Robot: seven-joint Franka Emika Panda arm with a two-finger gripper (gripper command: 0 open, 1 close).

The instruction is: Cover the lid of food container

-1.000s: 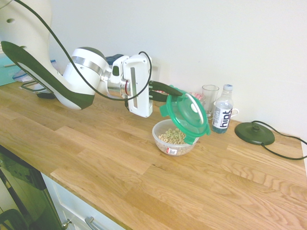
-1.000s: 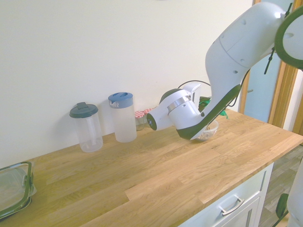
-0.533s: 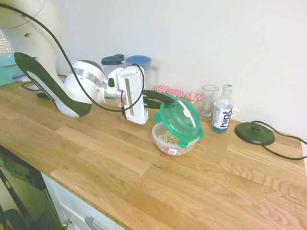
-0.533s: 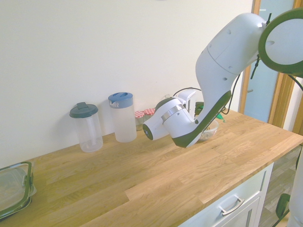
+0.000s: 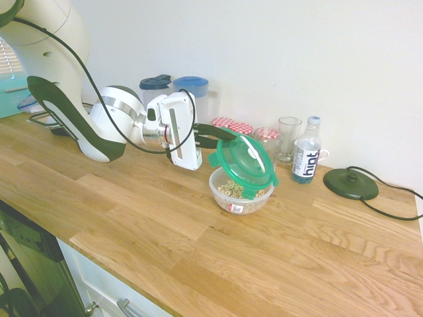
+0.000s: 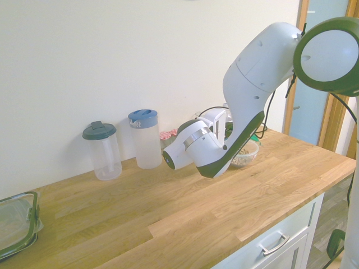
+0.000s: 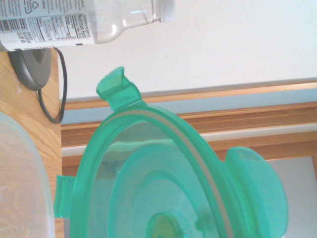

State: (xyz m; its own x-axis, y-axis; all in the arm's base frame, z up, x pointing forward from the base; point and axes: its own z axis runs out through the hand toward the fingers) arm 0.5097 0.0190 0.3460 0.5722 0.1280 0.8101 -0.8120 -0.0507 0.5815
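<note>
The jaws are closed on the green lid, which is tilted above the bowl on the worktop. It is probably light, a bit slippery; the raised centre piece seems the best hold.

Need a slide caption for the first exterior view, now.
Pincer holding the green snap-tab lid tilted above the cereal bowl, hint bottle nearby.

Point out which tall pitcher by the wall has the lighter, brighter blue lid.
The pitcher nearer the checkered-lid jars; the other's lid is dark.
</note>
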